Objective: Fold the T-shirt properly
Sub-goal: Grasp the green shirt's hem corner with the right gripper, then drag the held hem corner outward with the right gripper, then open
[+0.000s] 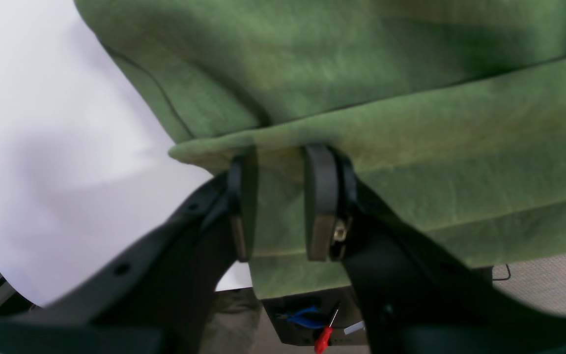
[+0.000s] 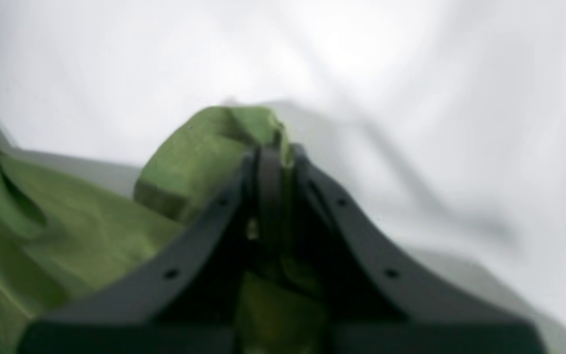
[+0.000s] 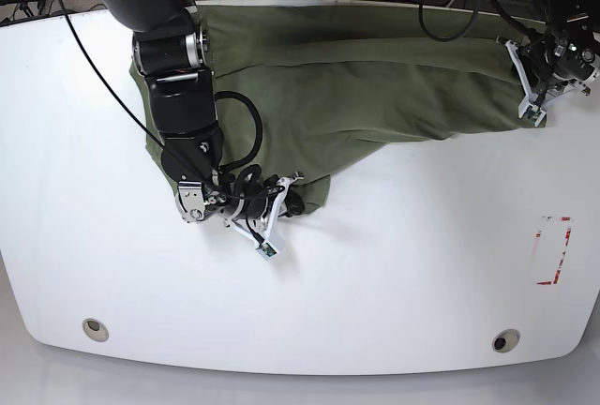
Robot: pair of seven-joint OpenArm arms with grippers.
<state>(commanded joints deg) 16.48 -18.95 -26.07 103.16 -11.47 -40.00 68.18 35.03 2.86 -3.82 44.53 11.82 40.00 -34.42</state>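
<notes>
lying spread across the far half of the white tabletop (image 3: 375,283), the olive-green soft cotton t-shirt (image 3: 375,86) runs from the right arm on the left of the base view to the left arm at the far right edge. the black left gripper (image 3: 527,96) sits at the cloth's right end, and its wrist view shows the two fingers (image 1: 321,201) standing apart over a folded hem of the t-shirt (image 1: 410,147), the green fabric lying beneath them. the black right gripper (image 3: 292,201) lies low on the table at the shirt's near corner, where the fabric comes to a point toward the front. its wrist view, though blurred, shows the jaws pressed nearly together on a bunched fold of the t-shirt (image 2: 204,147), with more green cloth trailing to the left.

only the base view shows the whole garment, wrinkled, with a long crease across its middle, plus a red rectangular outline (image 3: 553,251) marked on the table near the right edge, well apart from the shirt. only the left wrist view shows the stitched hem line and a small red-handled tool (image 1: 324,337) beneath the table edge.
</notes>
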